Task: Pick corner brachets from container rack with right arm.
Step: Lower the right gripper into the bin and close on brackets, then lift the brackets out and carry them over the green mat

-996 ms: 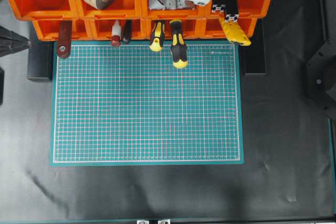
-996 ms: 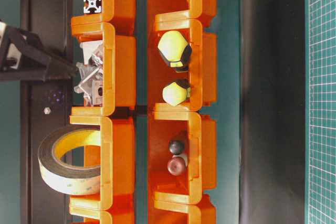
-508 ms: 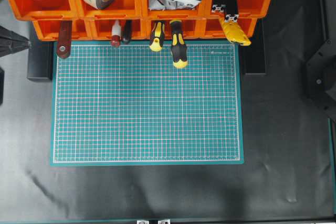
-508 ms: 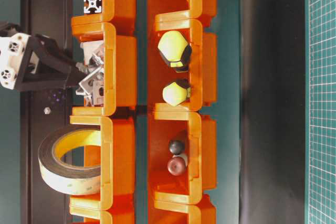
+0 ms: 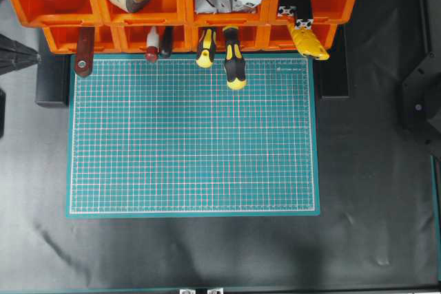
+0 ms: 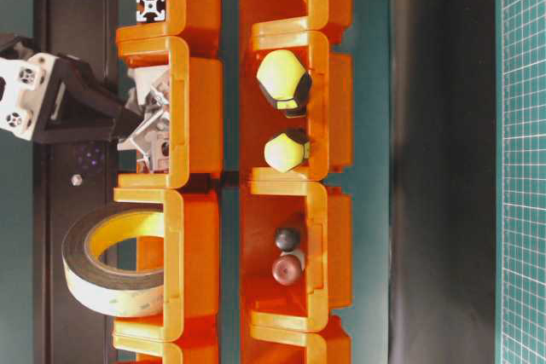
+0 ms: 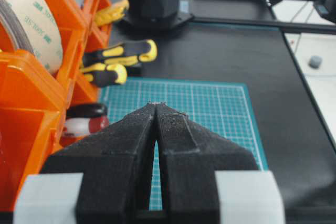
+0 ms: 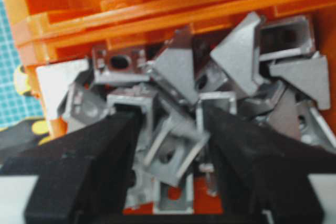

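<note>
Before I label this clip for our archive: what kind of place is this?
Probably a workshop assembly bench: an orange container rack holding tape, screwdrivers and corner brachets, with a green cutting mat in front.

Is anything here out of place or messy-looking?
Mostly tidy. The corner brachets lie in a jumbled heap in their bin of the container rack, and one yellow-black screwdriver sticks out onto the green mat farther than its neighbour.
</note>
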`<act>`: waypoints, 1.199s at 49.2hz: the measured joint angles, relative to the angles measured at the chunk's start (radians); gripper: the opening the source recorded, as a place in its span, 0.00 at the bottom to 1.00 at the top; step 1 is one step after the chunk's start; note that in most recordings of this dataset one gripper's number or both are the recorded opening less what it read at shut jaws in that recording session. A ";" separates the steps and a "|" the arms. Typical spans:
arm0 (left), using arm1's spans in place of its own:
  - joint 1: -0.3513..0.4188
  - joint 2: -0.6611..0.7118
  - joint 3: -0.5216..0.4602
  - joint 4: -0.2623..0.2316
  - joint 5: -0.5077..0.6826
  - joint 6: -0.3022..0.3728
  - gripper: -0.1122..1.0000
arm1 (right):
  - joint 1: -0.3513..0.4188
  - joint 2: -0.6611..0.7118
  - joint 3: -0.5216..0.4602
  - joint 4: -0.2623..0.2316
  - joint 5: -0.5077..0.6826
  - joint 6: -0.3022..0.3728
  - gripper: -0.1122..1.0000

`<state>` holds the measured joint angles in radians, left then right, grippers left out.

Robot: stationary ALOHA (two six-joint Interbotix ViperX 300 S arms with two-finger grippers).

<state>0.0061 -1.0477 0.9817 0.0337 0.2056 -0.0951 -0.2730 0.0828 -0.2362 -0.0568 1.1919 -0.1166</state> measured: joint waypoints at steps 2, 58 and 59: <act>0.000 0.000 0.000 0.000 0.000 0.000 0.10 | 0.000 -0.002 -0.002 -0.002 0.000 0.000 0.45; 0.005 -0.003 0.000 0.000 -0.002 0.000 0.10 | 0.078 -0.209 -0.064 0.000 0.000 0.041 0.14; 0.005 -0.003 0.000 0.002 0.000 0.000 0.10 | 0.084 -0.212 -0.064 0.000 0.000 0.044 0.14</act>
<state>0.0107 -1.0508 0.9817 0.0353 0.2056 -0.0951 -0.1887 -0.1289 -0.3007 -0.0568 1.1919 -0.0721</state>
